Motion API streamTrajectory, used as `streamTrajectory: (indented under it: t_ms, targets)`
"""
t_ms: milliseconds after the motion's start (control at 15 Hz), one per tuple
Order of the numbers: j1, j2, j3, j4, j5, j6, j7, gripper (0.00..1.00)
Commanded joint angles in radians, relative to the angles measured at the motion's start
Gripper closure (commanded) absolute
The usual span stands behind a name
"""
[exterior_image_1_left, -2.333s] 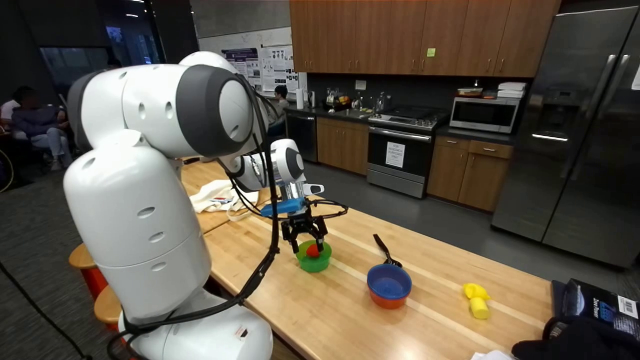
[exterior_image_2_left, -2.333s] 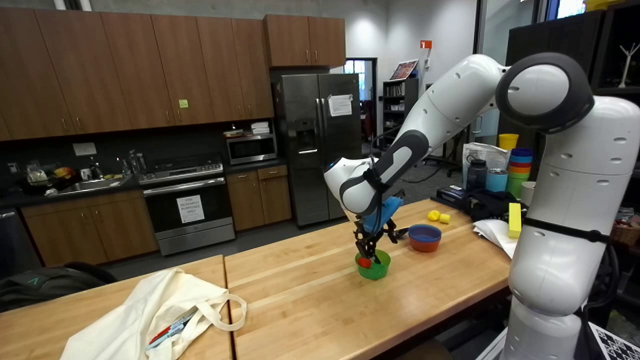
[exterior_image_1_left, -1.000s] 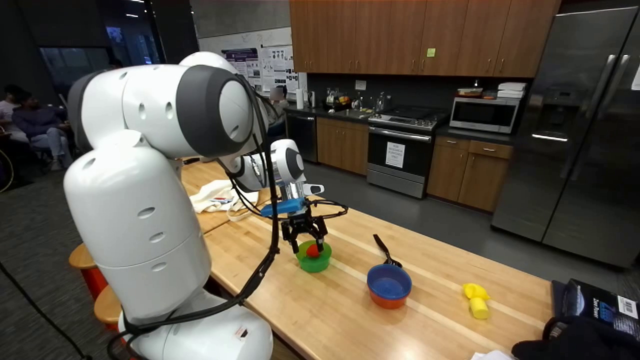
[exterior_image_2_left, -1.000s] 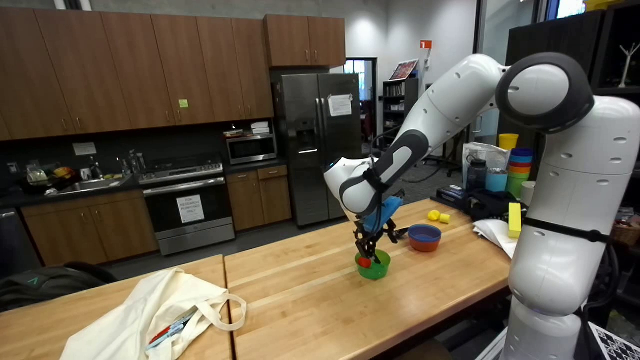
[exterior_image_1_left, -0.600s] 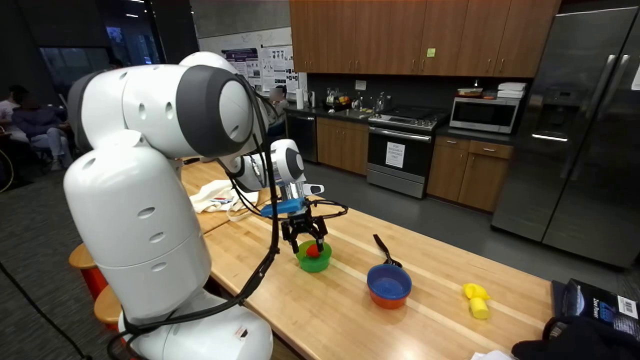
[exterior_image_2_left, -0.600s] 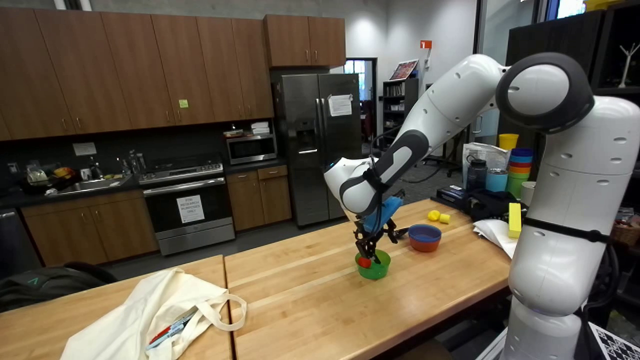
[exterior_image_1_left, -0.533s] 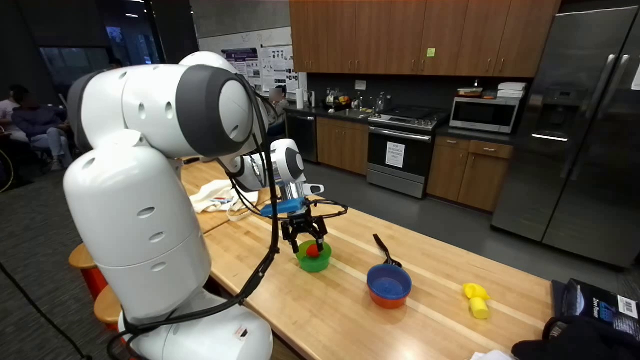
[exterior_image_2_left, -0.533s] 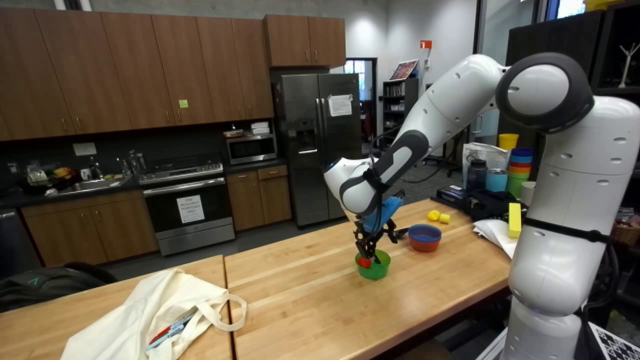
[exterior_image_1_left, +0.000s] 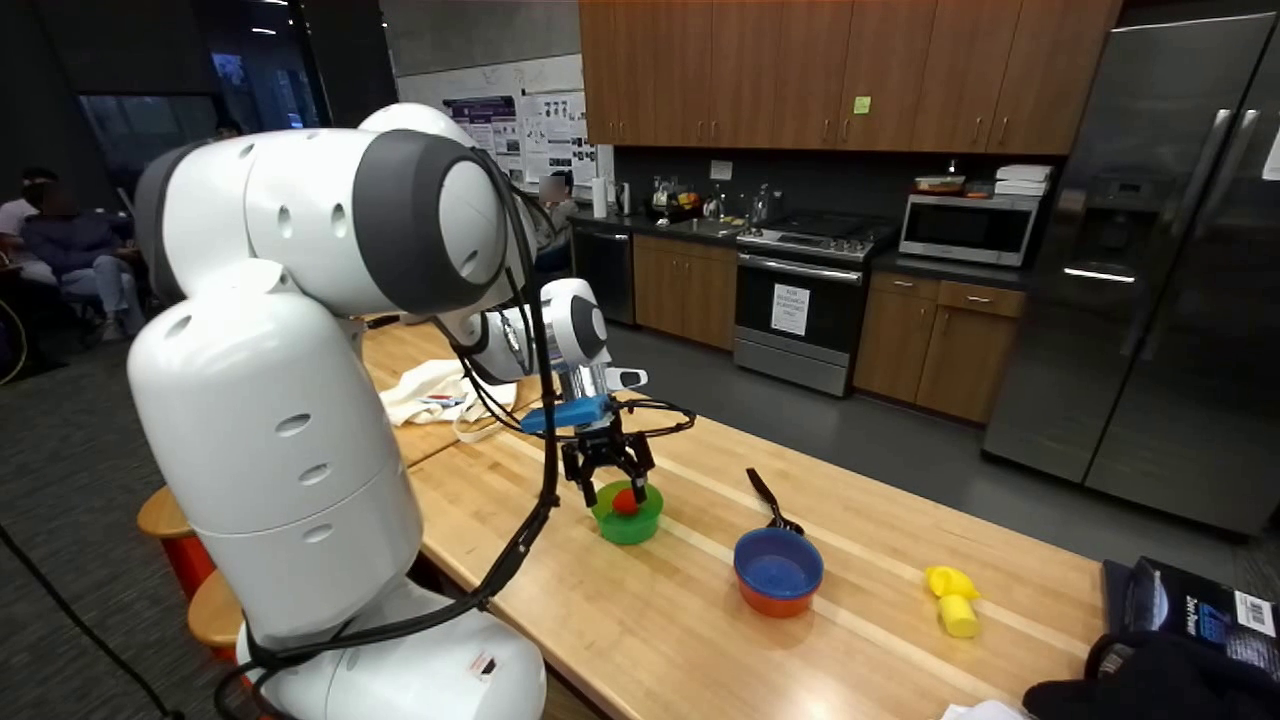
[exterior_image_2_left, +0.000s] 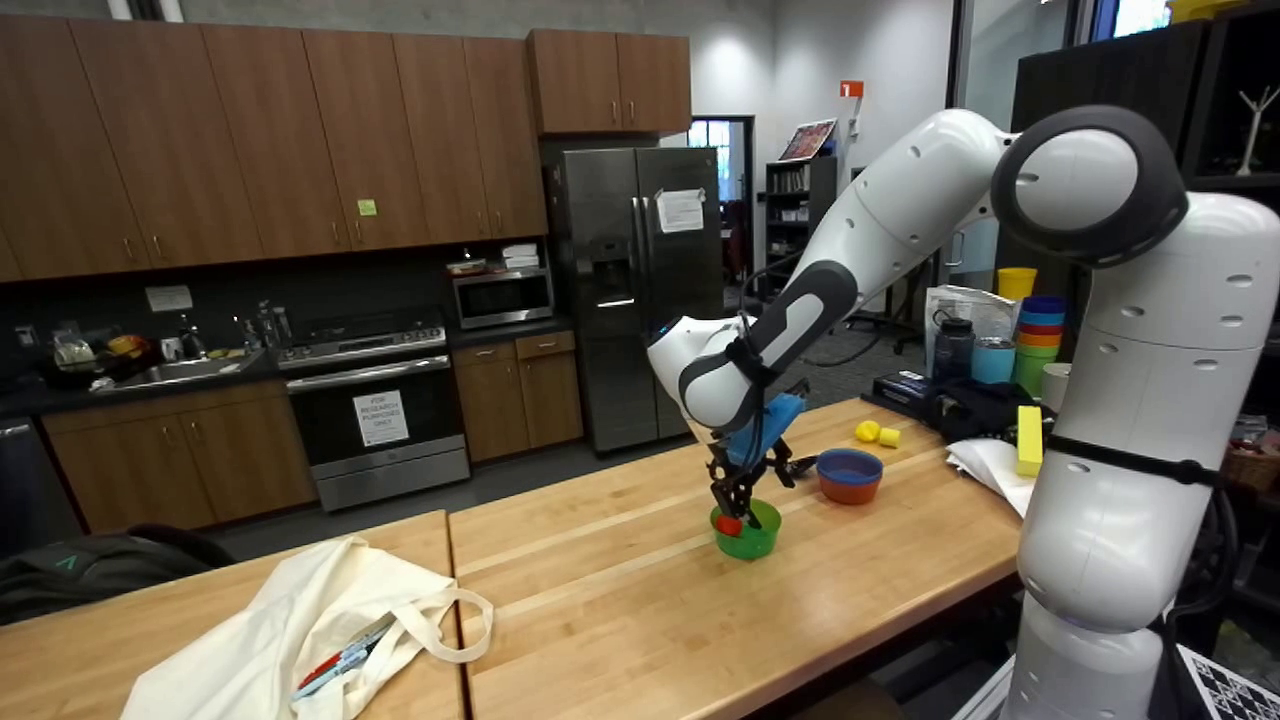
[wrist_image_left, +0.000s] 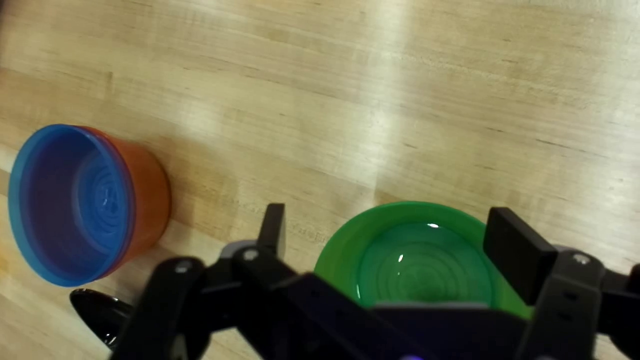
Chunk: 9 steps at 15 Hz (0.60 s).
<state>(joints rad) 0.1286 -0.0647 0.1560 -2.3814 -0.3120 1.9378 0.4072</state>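
Two fingers (wrist_image_left: 519, 254) standing wide apart over a green bowl (exterior_image_1_left: 628, 533)

The gripper (exterior_image_1_left: 615, 498) is pointing down, its jaws standing at a wide spread. Beneath them the green bowl is sitting on the table (exterior_image_1_left: 680, 640), between its two long edges. In the wrist view the bowl is filling much of the gap: one finger is overlapping its rim, the opposite one standing outside it. Whether either is touching it, the views are leaving unclear. In both exterior views a round red object (exterior_image_1_left: 626, 502) is resting inside the bowl, near the fingertips. Toward the table's end with a black box (exterior_image_1_left: 1205, 608), a blue bowl (exterior_image_1_left: 778, 570) is nesting in an orange bowl (exterior_image_1_left: 776, 603) beside a black utensil (exterior_image_1_left: 764, 492), and two yellow objects (exterior_image_1_left: 958, 617) are lying farther along.
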Motion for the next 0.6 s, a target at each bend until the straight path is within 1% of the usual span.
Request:
streamTrajectory:
  t_ms: [0,200,267,533]
  targets:
    - [0.021,0.020,0.020,0.009,-0.012,-0.005,-0.027,0.00]
    - [0.037,0.035,0.036,0.014,-0.023,-0.012,-0.041,0.00]
    - [0.032,0.026,0.029,0.002,-0.010,-0.001,-0.019,0.00]
    - [0.040,0.036,0.035,0.003,-0.014,-0.001,-0.024,0.00]
